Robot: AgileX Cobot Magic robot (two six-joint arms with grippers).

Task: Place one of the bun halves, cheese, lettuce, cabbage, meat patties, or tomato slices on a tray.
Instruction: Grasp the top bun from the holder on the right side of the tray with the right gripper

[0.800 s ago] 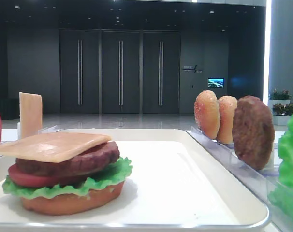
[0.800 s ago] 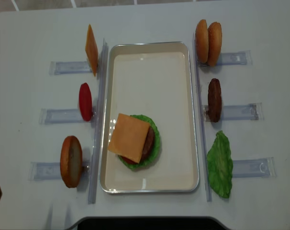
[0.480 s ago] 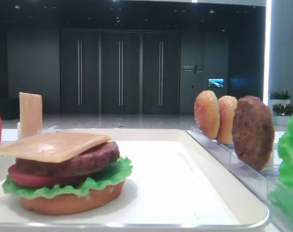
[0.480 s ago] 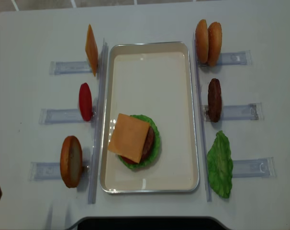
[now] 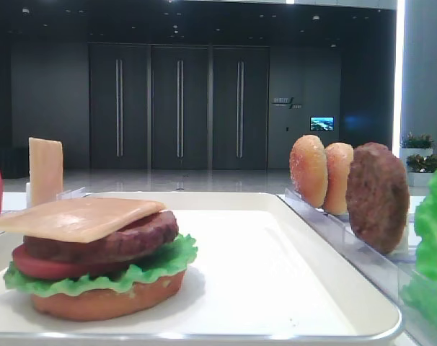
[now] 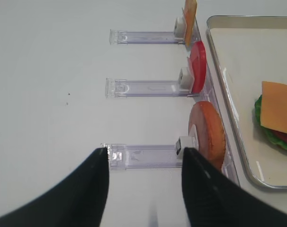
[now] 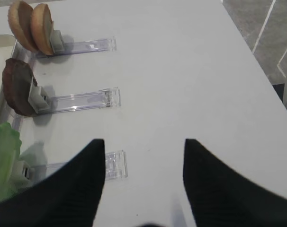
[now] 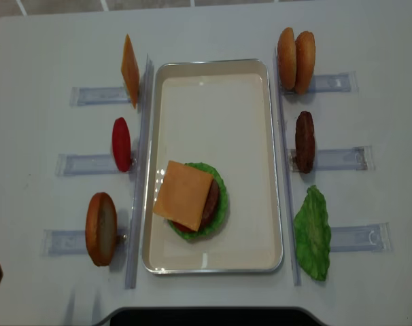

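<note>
The cream tray [image 8: 213, 115] holds a stack topped by a cheese slice [image 8: 183, 195], over patty, tomato, lettuce [image 8: 219, 197] and a flat bun. Left of the tray a glossy bun half [image 6: 207, 135] stands on edge in a clear rack, with a tomato slice [image 6: 197, 73] and a cheese slice [image 6: 190, 14] farther back. My left gripper [image 6: 144, 153] hovers open and empty just short of that bun's rack. My right gripper [image 7: 144, 142] is open and empty over bare table, beside the loose lettuce [image 7: 4, 156], a meat patty [image 7: 15, 92] and two buns [image 7: 32, 23].
Clear slotted racks [image 8: 90, 163] run out from both long sides of the tray [image 5: 276, 238]. The far half of the tray is bare. The table's right edge [image 7: 257, 61] drops to the floor close to the right gripper.
</note>
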